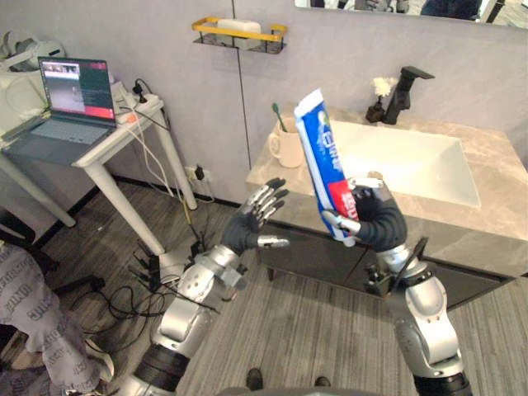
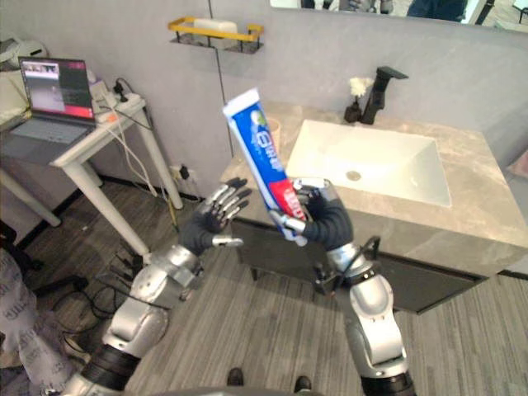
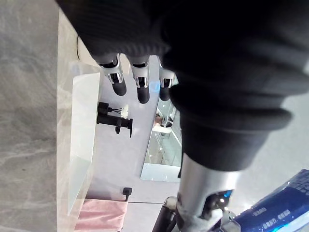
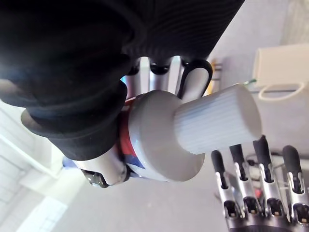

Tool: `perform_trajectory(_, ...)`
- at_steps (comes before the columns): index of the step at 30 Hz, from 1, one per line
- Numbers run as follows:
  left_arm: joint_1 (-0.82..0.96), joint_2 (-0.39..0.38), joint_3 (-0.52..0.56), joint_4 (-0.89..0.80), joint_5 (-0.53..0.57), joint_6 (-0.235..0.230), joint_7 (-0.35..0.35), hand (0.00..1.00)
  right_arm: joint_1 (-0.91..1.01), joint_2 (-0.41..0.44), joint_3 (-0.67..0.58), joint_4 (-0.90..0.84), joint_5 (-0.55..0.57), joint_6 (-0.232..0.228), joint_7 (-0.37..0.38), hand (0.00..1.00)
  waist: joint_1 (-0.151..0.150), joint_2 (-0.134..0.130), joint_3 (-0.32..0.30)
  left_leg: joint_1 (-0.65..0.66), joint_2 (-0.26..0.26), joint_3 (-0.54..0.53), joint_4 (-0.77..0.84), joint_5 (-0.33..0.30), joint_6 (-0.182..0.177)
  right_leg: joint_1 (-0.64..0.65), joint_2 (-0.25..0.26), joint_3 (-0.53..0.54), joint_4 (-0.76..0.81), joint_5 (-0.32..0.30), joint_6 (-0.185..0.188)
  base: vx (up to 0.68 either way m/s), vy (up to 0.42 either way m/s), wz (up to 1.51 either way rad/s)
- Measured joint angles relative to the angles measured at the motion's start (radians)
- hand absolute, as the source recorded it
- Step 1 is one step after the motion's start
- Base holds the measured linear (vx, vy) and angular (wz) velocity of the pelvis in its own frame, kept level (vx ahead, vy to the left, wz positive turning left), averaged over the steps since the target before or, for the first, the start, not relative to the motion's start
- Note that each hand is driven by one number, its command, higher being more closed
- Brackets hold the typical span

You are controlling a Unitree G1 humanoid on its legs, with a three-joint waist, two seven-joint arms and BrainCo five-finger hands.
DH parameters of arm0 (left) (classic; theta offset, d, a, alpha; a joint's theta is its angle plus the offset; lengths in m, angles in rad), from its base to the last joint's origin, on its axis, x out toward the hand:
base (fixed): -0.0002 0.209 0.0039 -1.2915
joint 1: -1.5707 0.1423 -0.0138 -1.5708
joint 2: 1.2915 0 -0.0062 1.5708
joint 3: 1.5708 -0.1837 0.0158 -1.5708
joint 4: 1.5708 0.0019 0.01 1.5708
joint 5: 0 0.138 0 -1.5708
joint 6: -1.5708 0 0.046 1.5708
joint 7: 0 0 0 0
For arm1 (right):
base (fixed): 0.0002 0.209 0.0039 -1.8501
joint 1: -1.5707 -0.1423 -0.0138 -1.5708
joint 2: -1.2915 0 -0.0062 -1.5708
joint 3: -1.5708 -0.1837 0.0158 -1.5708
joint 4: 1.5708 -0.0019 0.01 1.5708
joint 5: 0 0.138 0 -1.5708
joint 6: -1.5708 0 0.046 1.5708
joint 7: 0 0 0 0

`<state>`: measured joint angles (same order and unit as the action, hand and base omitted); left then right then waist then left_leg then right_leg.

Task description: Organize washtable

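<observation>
The big blue, white and red plastic toothpaste tube (image 1: 322, 148) looks light, soft-walled and slick, so it is best held low at its stiff shoulder, just above the ribbed white cap (image 4: 217, 118). The right hand (image 1: 367, 216) is curled round it there, cap down, in front of the grey marble tabletop (image 1: 487, 165), with the crimped end leaning to 11 o'clock. The left hand (image 1: 252, 223) hovers at 9 o'clock of the tube with its fingers spread, not touching it.

Right hand (image 1: 373, 219) grips toothpaste tube (image 1: 323, 153), cap down, before washtable (image 1: 495, 186); left hand (image 1: 249, 226) splayed nearby.
</observation>
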<state>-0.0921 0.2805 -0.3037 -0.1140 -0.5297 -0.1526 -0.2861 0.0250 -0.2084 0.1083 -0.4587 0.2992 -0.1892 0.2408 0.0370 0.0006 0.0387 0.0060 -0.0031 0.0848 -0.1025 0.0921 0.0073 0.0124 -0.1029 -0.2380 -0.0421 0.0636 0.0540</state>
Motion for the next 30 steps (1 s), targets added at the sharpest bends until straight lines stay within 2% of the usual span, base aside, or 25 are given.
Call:
perform_trajectory(9,-0.016,0.020,-0.012,-0.054,-0.088,0.039,-0.020,0.00,0.000,0.010,0.004,0.008,0.000,0.002,0.000,1.00,0.000,0.000,0.000,-0.003,0.000,-0.004,0.000,0.003,0.005,0.004,0.001,-0.005,-0.011,0.002,0.001,0.00,0.000,0.00)
perform_trajectory(14,-0.073,0.072,-0.018,-0.083,-0.139,0.056,-0.024,0.00,0.000,0.007,0.009,0.041,0.000,0.003,0.003,1.00,-0.004,0.000,0.000,-0.002,-0.001,-0.004,0.000,0.003,0.004,0.005,0.000,-0.005,-0.011,0.002,0.001,0.00,0.000,0.00)
perform_trajectory(20,-0.119,0.122,-0.017,-0.085,-0.167,0.058,-0.038,0.00,0.000,0.005,0.019,0.052,0.000,0.011,0.004,1.00,-0.023,0.000,0.000,0.000,-0.001,-0.003,0.000,0.002,0.003,0.007,0.000,-0.004,-0.011,0.001,0.000,0.00,0.000,0.00)
perform_trajectory(30,-0.226,0.141,-0.014,-0.115,-0.167,0.055,-0.029,0.00,0.000,0.001,0.040,0.057,0.000,0.013,0.021,1.00,-0.024,0.000,0.000,0.001,0.001,0.000,0.000,0.001,0.001,0.007,0.002,-0.003,-0.011,0.001,-0.002,0.00,0.000,0.00)
